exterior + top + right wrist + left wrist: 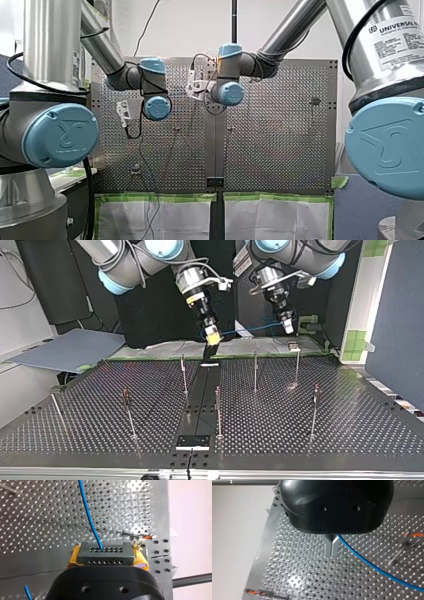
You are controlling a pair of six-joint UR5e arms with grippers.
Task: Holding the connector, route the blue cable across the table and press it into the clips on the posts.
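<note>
Dark perforated table (pixel 350 410) across the top view, near edge first: black plate (pixel 192 441) lying flat at the middle. Just behind, thin posts (pixel 218 410) standing upright and well apart, one row near, another farther back, small clips (pixel 294 346) on some of them.

Past the far row, over the far end of the table's middle strip, my right gripper (pixel 212 337), at the view's left of the pair, pointing down. Clamps its yellow pads (pixel 73 557) on two sides of a grey connector (pixel 104 553), holed face turned ahead of the gripper. Blue cable (pixel 88 517) out of one hole in that face, then away over the perforated sheet. In the top view, runs through the air from the connector rightward to my left gripper (pixel 288 326), touching no post.

Left gripper body black, metal fingers (pixel 328 547) drawn together, only a hairline between them. Cable (pixel 374 567) out from beside one finger near its root; cannot tell whether pinched or merely alongside.

Farthest back, pale sheets (pixel 165 349) edged in green tape, and a dark backdrop behind both arms.
</note>
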